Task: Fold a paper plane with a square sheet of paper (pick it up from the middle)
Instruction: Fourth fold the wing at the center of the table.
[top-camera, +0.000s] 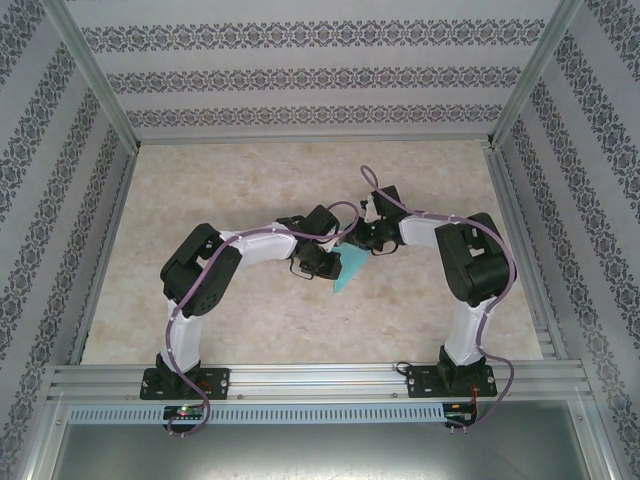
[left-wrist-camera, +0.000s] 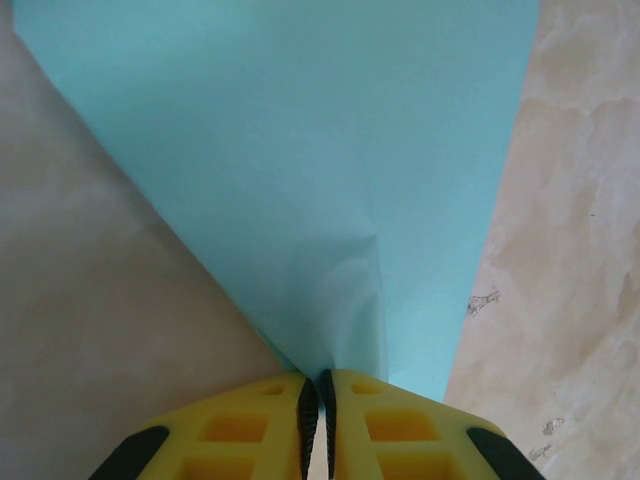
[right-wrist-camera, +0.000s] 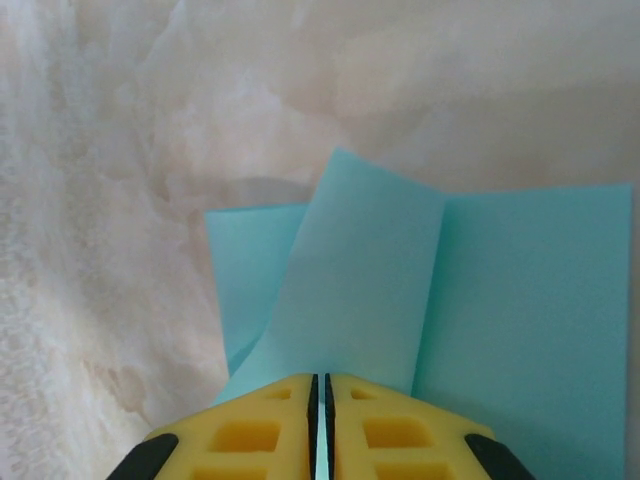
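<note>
The turquoise sheet of paper (top-camera: 349, 272) lies partly folded between both arms at the table's middle. My left gripper (top-camera: 328, 263) comes at it from the left and my right gripper (top-camera: 362, 243) from the upper right. In the left wrist view the yellow fingers (left-wrist-camera: 260, 420) are shut on a pinched point of the paper (left-wrist-camera: 300, 150), which fans out ahead on the table. In the right wrist view my right gripper (right-wrist-camera: 320, 384) is shut on a raised flap of the paper (right-wrist-camera: 360, 280), a thin edge showing between the pads, while a flatter panel (right-wrist-camera: 530, 320) lies to the right.
The marbled beige table (top-camera: 250, 190) stretches around the arms. Patterned walls with aluminium posts (top-camera: 95, 80) close it in at the back and both sides. A metal rail (top-camera: 320, 380) carrying the arm bases runs along the near edge.
</note>
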